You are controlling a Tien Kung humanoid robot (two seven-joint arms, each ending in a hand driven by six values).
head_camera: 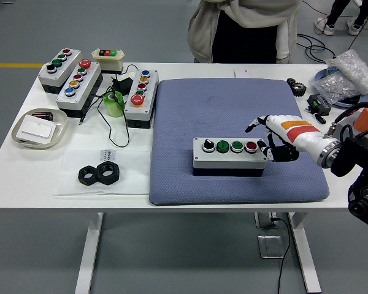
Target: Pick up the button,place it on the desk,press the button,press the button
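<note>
A grey button box (228,156) lies on the blue mat (233,110). Along its top are a black selector knob, two green buttons and a red button (251,146) at the right end. My right hand (271,138), white with orange stripes, hovers just right of the box. Its index finger (254,125) points out, lifted above and slightly behind the red button, not touching it. The other fingers are curled and hold nothing. My left hand is out of view.
Three more button boxes (77,84) and a small switch box stand at the far left, with green tape (115,104), a tray (40,127) and two black nuts (99,174). Parts and a bag lie at the far right. A person stands behind the table.
</note>
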